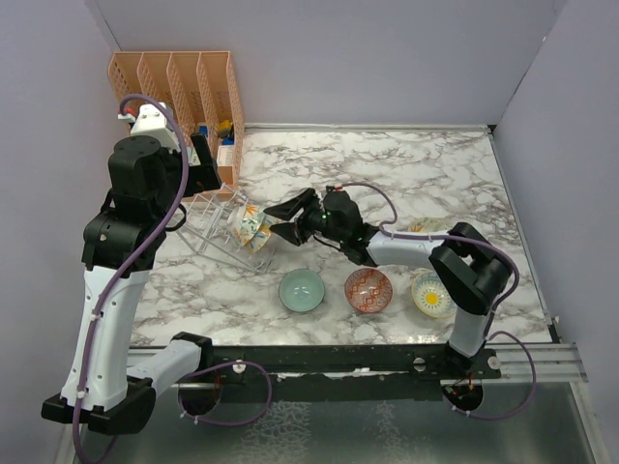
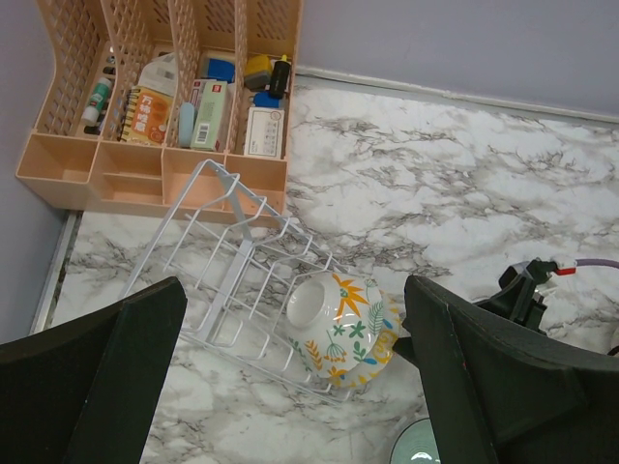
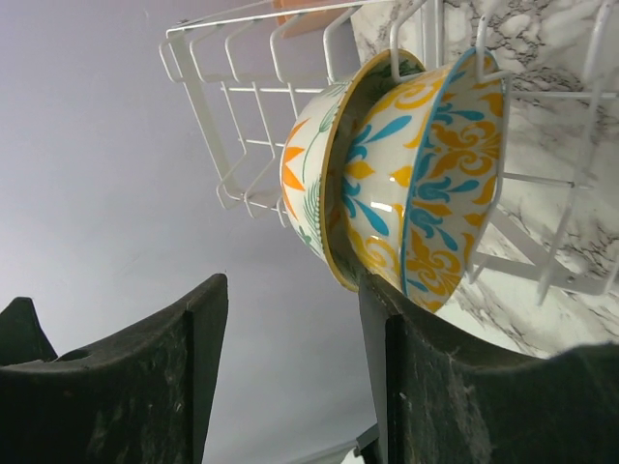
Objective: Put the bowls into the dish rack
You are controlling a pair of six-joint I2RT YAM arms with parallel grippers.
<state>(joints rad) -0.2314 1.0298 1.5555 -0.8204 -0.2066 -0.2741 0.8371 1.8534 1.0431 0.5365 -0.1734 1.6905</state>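
The white wire dish rack [image 1: 208, 232] lies slantwise at the left of the marble table. Two bowls stand on edge, nested, at its right end: a cream bowl with orange-green flowers [image 3: 305, 184] and a blue-and-orange floral bowl [image 3: 435, 174]. The pair also shows in the top view [image 1: 250, 228]. My right gripper [image 1: 280, 221] is open beside them, and one finger [image 3: 387, 319] touches the floral bowl's lower rim. My left gripper [image 1: 205, 166] is open and empty, high above the rack [image 2: 222, 280]. Teal [image 1: 302, 290], red-patterned [image 1: 368, 290] and yellow-centred [image 1: 431, 293] bowls sit in a row near the front.
The orange slotted organizer [image 1: 179, 87], holding small bottles and packets, stands at the back left, just behind the rack. Grey walls close in the table on the left, back and right. Something yellowish [image 1: 424, 228] shows partly behind the right forearm.
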